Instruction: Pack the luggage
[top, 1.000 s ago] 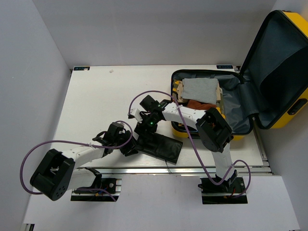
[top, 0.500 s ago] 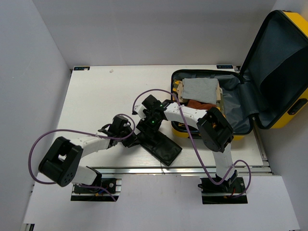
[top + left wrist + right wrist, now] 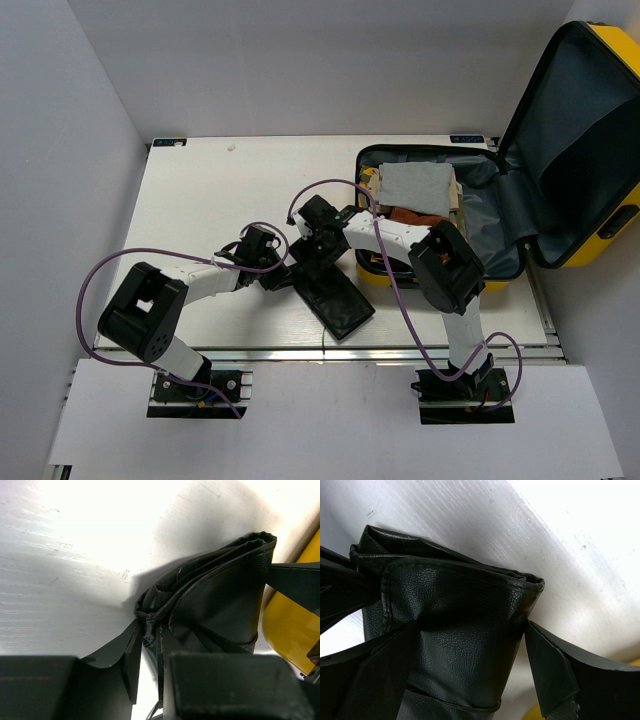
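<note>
Left tool [image 3: 146,642] is clamped on a corner of the pouch [image 3: 335,300]; right tool [image 3: 470,655] is still open across its far end. Likely step: getting a grip to lift it together. Next, carry it over the wall of the open luggage [image 3: 495,235] at the worktop's [image 3: 220,190] right edge.

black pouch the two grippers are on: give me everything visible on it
The black pouch is flat, with a grained, leather-like skin, a stitched edge seam and folded layers showing at one end. It lies slanted on the white table, outside the open yellow luggage and close by its front. The left gripper pinches a bunched corner. The right gripper is still open across its width at the same end. The other end lies free.
</note>
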